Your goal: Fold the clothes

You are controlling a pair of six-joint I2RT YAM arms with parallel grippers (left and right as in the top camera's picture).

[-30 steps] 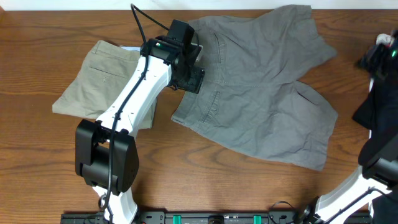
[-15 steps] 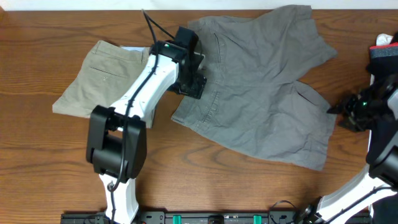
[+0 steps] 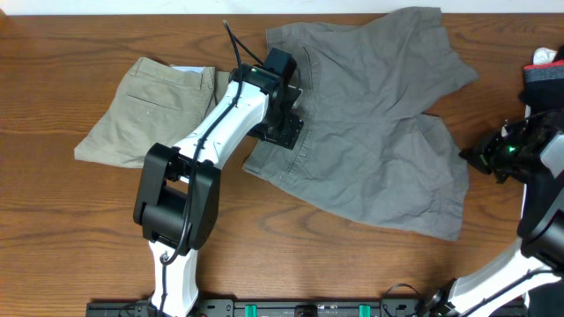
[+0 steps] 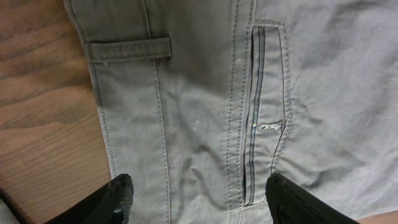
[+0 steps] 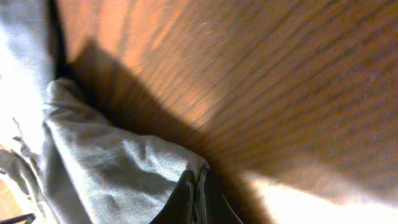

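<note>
Slippage looks likely at three o'clock, where the right gripper (image 5: 194,193), pressed together at the hem (image 3: 462,189) of the grey trousers (image 3: 370,132) lying mid-table, may hold no cloth, while the left gripper (image 4: 199,196) hangs spread over their waistband (image 4: 127,112).

L arm swung right; L claw (image 3: 284,130) now farther over the grey trousers (image 3: 379,141), at the waistband. R arm came in from the counter (image 3: 53,229) edge; R claw (image 3: 476,158) snapped closed by the leg hem.

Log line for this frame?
left gripper open over grey trousers waistband | right gripper shut at leg hem | khaki trousers folded
</note>
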